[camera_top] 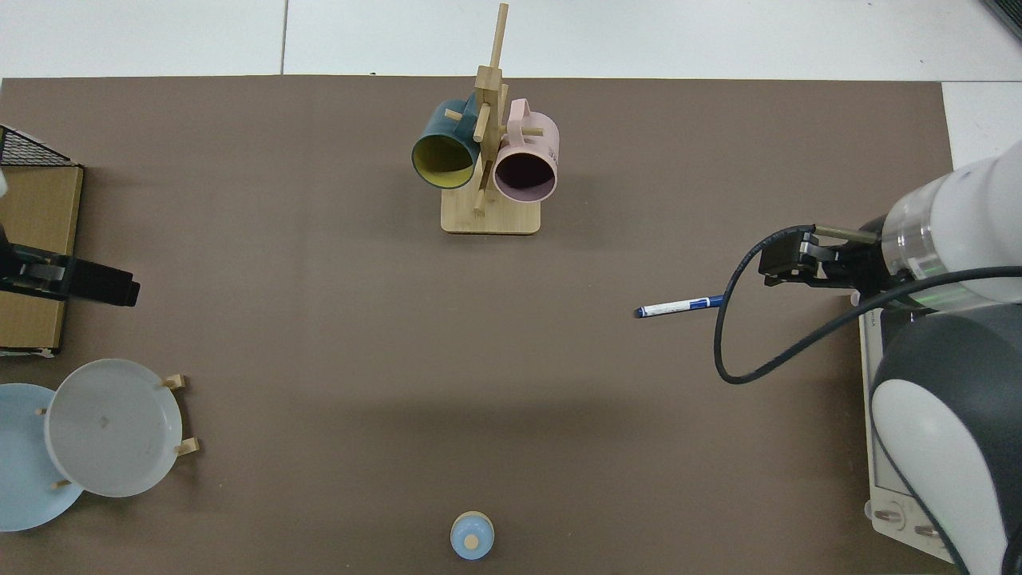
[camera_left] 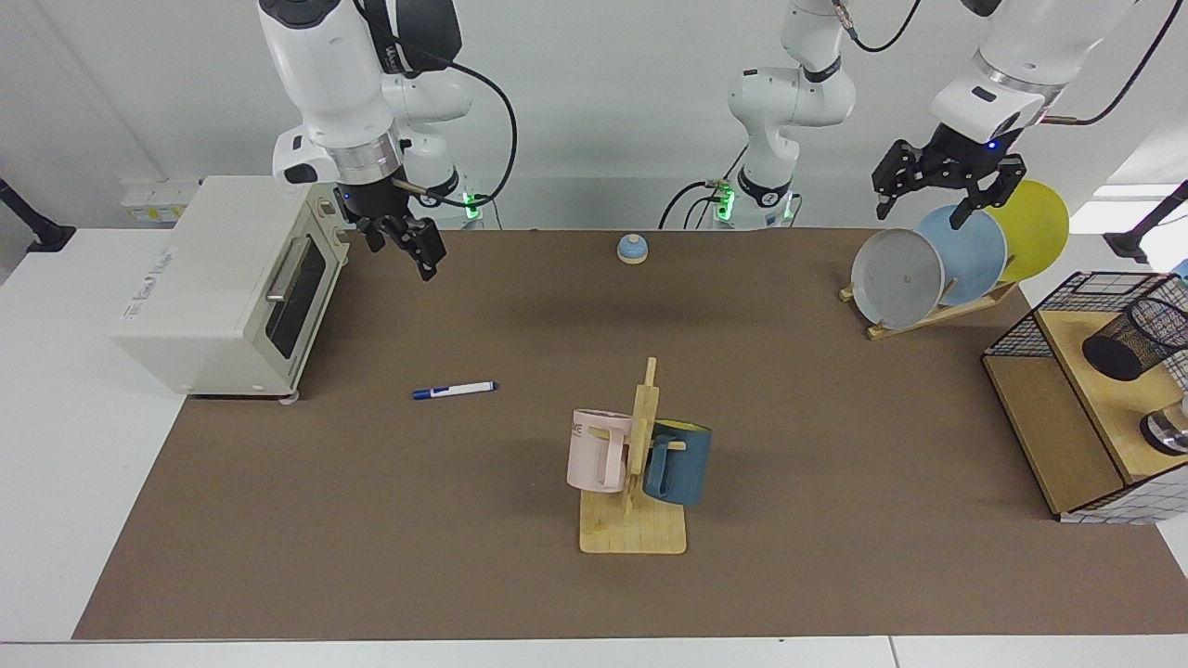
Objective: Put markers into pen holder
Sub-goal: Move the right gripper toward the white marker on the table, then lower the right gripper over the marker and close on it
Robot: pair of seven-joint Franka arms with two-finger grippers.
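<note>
The marker [camera_left: 455,390] has a white barrel and a blue cap end. It lies flat on the brown mat in front of the toaster oven, and in the top view the marker [camera_top: 679,307] lies just beside the right arm's wrist. My right gripper [camera_left: 401,255] hangs open and empty, high above the mat by the oven's corner, well behind the marker. The pen holder [camera_left: 1134,339] is a black mesh cup standing on the wooden shelf at the far side. My left gripper [camera_left: 923,215] is open and empty above the plate rack.
A toaster oven [camera_left: 223,278] stands by the right arm. A mug tree [camera_left: 636,464] with a pink and a blue mug is mid-table. Also in view are a plate rack [camera_left: 937,269], a small bell [camera_left: 632,249], and a wire basket [camera_left: 1021,329] around the wooden shelf.
</note>
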